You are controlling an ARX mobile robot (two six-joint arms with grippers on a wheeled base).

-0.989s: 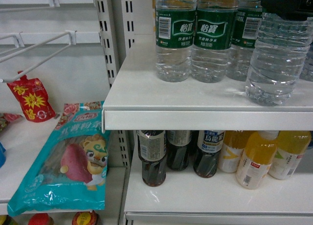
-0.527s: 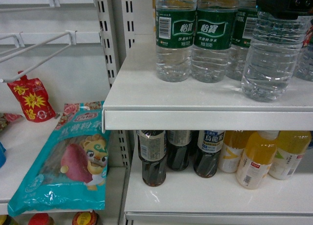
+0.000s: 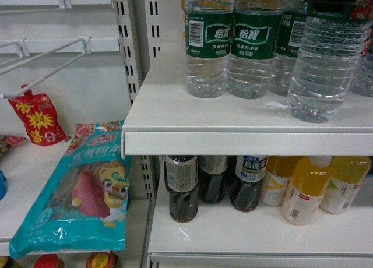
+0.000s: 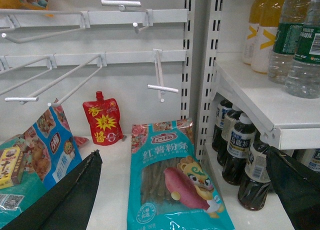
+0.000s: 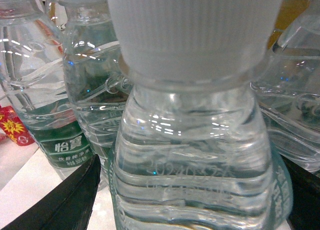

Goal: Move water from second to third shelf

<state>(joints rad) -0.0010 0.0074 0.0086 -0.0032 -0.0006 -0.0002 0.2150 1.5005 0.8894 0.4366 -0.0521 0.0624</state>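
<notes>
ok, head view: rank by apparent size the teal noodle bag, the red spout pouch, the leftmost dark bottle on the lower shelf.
1. teal noodle bag, clearly largest, though also nearest the camera.
2. leftmost dark bottle.
3. red spout pouch, close to the bottle; that pair is unsure.

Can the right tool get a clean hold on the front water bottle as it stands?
Probably yes: the right tool already straddles the front water bottle, which stands apart from the row behind; closure unclear.

Green labels on the water bottles [image 3: 254, 38] read 怡寶; the teal packet [image 4: 172, 182] reads 红薯粉条.
</notes>
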